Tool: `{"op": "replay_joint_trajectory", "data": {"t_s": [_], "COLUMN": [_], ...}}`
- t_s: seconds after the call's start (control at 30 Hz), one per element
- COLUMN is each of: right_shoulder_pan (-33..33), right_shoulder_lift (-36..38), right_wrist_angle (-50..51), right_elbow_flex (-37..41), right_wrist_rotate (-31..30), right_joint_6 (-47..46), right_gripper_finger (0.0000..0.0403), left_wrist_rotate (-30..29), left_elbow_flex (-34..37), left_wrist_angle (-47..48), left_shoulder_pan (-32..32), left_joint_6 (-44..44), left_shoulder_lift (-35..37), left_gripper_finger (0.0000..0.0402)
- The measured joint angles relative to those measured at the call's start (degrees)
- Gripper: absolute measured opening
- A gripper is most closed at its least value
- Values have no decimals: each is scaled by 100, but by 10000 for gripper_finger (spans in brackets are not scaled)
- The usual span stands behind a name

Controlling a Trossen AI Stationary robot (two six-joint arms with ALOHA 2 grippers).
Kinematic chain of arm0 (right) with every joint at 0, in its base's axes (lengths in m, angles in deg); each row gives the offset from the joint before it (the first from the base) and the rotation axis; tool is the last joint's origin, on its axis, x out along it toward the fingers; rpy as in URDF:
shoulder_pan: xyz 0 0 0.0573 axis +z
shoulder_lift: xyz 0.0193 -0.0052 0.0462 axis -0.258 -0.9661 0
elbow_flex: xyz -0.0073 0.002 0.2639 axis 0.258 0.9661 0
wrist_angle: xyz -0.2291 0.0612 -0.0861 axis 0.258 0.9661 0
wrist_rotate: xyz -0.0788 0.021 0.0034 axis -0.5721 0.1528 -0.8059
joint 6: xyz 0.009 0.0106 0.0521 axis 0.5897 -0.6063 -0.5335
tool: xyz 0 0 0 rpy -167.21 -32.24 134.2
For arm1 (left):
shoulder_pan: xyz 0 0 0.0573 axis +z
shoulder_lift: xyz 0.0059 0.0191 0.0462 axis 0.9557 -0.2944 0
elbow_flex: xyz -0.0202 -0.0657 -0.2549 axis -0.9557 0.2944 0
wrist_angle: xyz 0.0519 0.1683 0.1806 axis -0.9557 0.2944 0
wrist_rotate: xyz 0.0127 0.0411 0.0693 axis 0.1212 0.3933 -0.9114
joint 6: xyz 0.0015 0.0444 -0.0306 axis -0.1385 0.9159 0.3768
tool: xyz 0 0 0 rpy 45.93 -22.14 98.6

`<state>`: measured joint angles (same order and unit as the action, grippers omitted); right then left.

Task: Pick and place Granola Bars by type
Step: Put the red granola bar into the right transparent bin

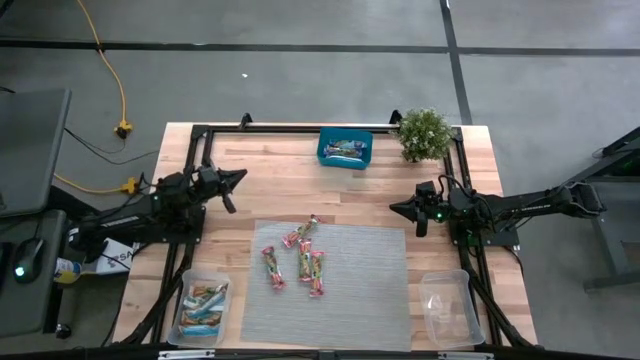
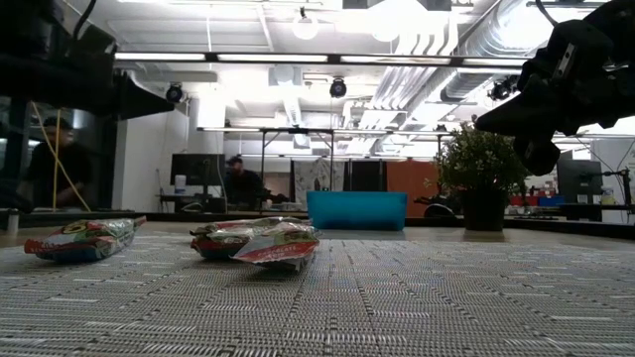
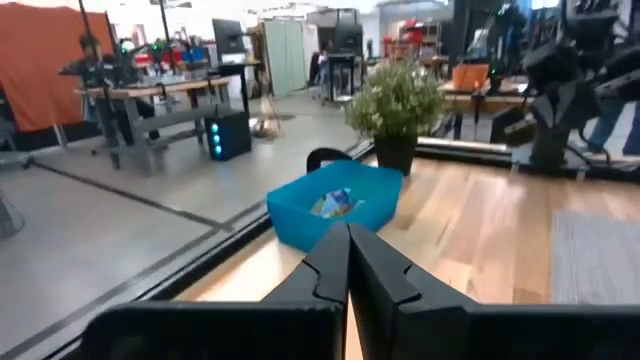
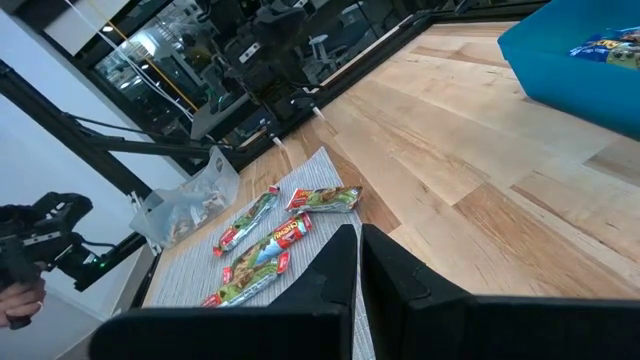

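Several red, green and yellow granola bars (image 1: 303,255) lie flat on the grey mat; they also show as bars (image 4: 268,250) in the right wrist view and bars (image 2: 260,241) in the low view. Light blue bars fill the clear tub (image 1: 200,310) at the near left. More bars lie in the teal box (image 1: 345,148). My left gripper (image 1: 238,180) hovers shut above the bare wood, left of the mat's far edge. My right gripper (image 1: 397,208) hovers shut, right of the mat's far corner. Both point toward the table's middle and hold nothing.
A second clear tub (image 1: 447,305) stands at the near right, with nothing showing inside. A potted plant (image 1: 425,133) stands at the far right beside the teal box. A black frame (image 1: 200,135) runs along the table's edges. People sit in the room behind the table.
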<state>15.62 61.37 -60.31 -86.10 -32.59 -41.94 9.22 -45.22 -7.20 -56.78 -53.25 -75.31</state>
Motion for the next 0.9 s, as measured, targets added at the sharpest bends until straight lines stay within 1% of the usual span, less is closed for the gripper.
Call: {"op": "replay_joint_trajectory", "data": {"t_s": [0.1, 0.2, 0.3, 0.37, 0.53, 0.63, 0.9], "right_shoulder_pan": [1, 0, 0, 0, 2, 2, 1], "right_shoulder_lift": [-2, -1, 0, 0, -1, 0, -1], "right_wrist_angle": [-1, -1, -1, -1, -2, -2, -2], "right_elbow_flex": [0, 1, 0, 0, 1, 0, 0], "right_wrist_rotate": [0, 1, 2, 0, 2, 2, 0], "right_joint_6": [2, 0, 1, 1, 0, 0, -1], "right_gripper_finger": [0, 0, 0, 0, 0, 0, 0], "left_wrist_rotate": [239, 669, 1199, 1413, 1474, 1368, 1324], "left_elbow_flex": [62, 68, 68, 74, 76, 79, 81], "left_wrist_angle": [-132, -80, -4, 6, -2, -19, -28], "left_shoulder_pan": [2, 2, 2, -1, 0, 0, 0], "left_joint_6": [61, 155, 31, 69, 468, 474, 474], "left_shoulder_lift": [-61, -120, -185, -216, -216, -216, -216], "left_gripper_finger": [1, 1, 1, 1, 1, 1, 1]}}
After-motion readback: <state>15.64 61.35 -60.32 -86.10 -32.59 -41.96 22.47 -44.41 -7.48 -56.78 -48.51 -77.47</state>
